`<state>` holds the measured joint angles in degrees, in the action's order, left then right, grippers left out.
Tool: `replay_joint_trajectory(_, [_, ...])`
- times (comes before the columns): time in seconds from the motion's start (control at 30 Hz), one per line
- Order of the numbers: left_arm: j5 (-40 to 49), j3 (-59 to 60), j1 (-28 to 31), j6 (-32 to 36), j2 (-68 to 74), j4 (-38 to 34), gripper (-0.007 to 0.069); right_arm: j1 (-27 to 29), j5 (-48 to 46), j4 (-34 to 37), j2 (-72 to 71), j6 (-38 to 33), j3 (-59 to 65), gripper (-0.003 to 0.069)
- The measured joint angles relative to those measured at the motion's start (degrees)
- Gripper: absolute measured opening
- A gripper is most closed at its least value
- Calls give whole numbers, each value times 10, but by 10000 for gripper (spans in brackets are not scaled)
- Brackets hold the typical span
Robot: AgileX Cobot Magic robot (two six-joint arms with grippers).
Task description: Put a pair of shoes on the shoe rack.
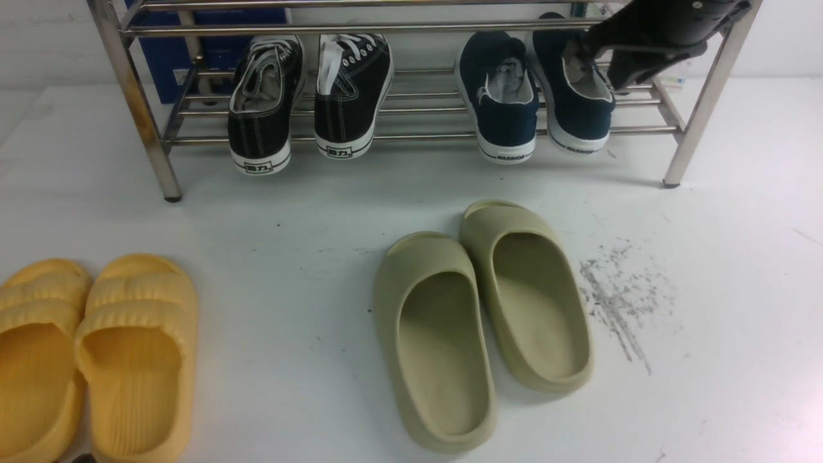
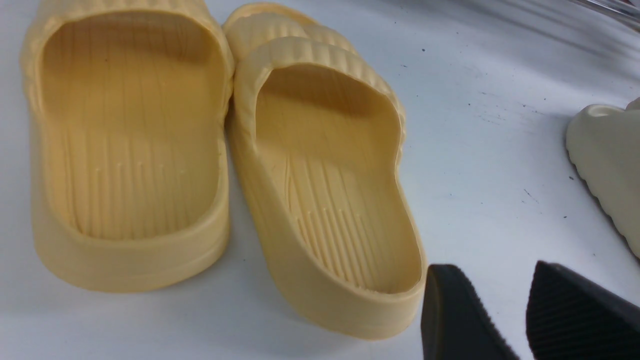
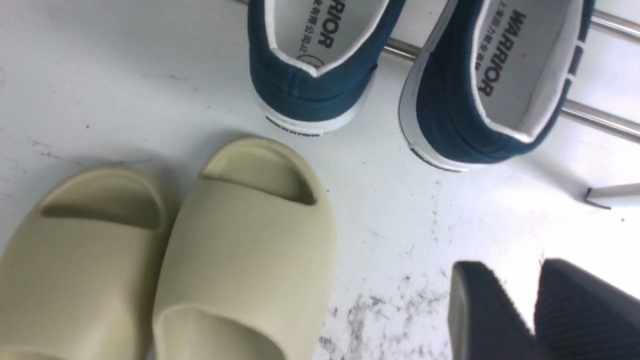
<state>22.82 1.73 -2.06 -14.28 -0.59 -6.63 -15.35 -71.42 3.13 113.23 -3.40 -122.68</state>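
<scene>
1. front view first: we see the shoe rack (image 1: 710,96), shiny steel tubes, standing at the far side of the white table (image 1: 308,212).
2. the pair of shoes (image 1: 505,96), the navy slip-ons, sits on the rack's lower shelf toward the right end, heels hanging out over the front bar, toes pointing away from us. the two are side by side, and we can't tell if they touch.
3. the black lace-up sneakers (image 1: 308,96) are on the same shelf, further left, well apart from the navy ones.
4. the right gripper (image 1: 620,74) is up at the rack's right end, just beside the right navy shoe's opening. from the front we can't tell if it touches the shoe.
5. right wrist view: both navy heels (image 3: 315,95) show from above, white insoles with "warrior" lettering. the fingertips (image 3: 480,315) have a narrow gap with nothing between them, so the jaws are slightly apart and empty.
6. the olive slides (image 1: 482,321) lie on the table in front of the rack, side by side, next to a patch of dark scuff marks (image 1: 617,302).
7. left wrist view: the left gripper (image 2: 505,320) hovers by the yellow slides (image 2: 225,150) at the table's near left, jaws apart, holding nothing.
</scene>
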Motion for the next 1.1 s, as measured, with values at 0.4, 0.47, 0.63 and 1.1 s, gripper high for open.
replay_joint_trajectory(0.4, [0,0,0,0,0,0,239,0,-8,2,-264,14,279,13])
replay_joint_trajectory(0.47, [0,0,0,0,0,0,239,0,-9,2,-272,14,283,13])
replay_joint_trajectory(0.63, [0,0,0,0,0,0,239,0,-8,1,-286,14,287,13])
replay_joint_trajectory(1.1, [0,0,0,0,0,0,239,4,273,-24,-553,0,643,13])
